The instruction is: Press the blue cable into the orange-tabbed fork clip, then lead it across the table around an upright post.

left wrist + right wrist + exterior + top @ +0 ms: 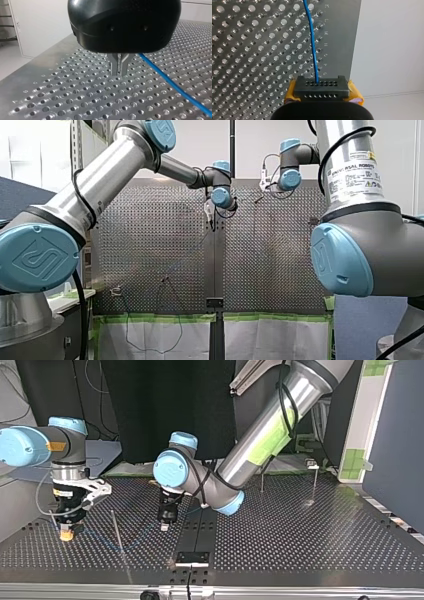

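Pinching the blue cable (312, 45), my right gripper (321, 87) hangs near the table (249, 62) edge lettered K, L, M, N, O. My left gripper (119, 70), fingers pressed together, stands just beside the cable. My right arm's label (350, 171) reads UNIVERSAL ROBOTS.

- A perforated metal table (310, 535), its top covered in rows of round holes.
- A black strip (202, 520) down the table's middle, with a black plate (192, 558) at its near end in the top view.
- Green tape (150, 318) along the table's edge, with a white sheet (260, 340) below it.
- A black curtain (165, 405) behind the table.
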You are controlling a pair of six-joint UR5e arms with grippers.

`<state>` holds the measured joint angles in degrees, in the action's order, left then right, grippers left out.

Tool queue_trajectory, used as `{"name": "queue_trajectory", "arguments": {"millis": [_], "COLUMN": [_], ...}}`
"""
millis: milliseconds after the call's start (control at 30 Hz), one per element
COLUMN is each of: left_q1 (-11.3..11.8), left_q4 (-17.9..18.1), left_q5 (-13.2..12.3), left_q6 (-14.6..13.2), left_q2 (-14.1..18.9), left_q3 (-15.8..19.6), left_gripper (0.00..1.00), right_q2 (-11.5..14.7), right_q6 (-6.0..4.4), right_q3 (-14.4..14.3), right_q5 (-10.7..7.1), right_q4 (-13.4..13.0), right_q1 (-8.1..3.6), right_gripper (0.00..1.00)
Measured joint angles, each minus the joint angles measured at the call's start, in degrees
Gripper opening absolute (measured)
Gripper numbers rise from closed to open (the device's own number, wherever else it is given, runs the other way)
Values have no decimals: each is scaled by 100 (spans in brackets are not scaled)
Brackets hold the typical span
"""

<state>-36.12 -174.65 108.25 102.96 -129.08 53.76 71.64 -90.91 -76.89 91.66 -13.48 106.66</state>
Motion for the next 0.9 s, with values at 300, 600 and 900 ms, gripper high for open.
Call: {"name": "queue_trajectory", "arguments": {"millis": [300,600,900], "left_q1": [-2,-2,30], "left_q4": [0,-9,-16], "left_q5": [14,45,71], "left_q6": [-3,-7,-5], "left_q2": [-5,-6,-7], "left_q3": [1,1,1], "left_gripper": [0,0,0], "right_q2": [0,0,0], "right_q6": [0,0,0], "right_q3": [-1,0,0], "right_q5": [0,0,0], "right_q4": [0,0,0], "right_q1": [0,0,0], "right_gripper": [0,0,0]}}
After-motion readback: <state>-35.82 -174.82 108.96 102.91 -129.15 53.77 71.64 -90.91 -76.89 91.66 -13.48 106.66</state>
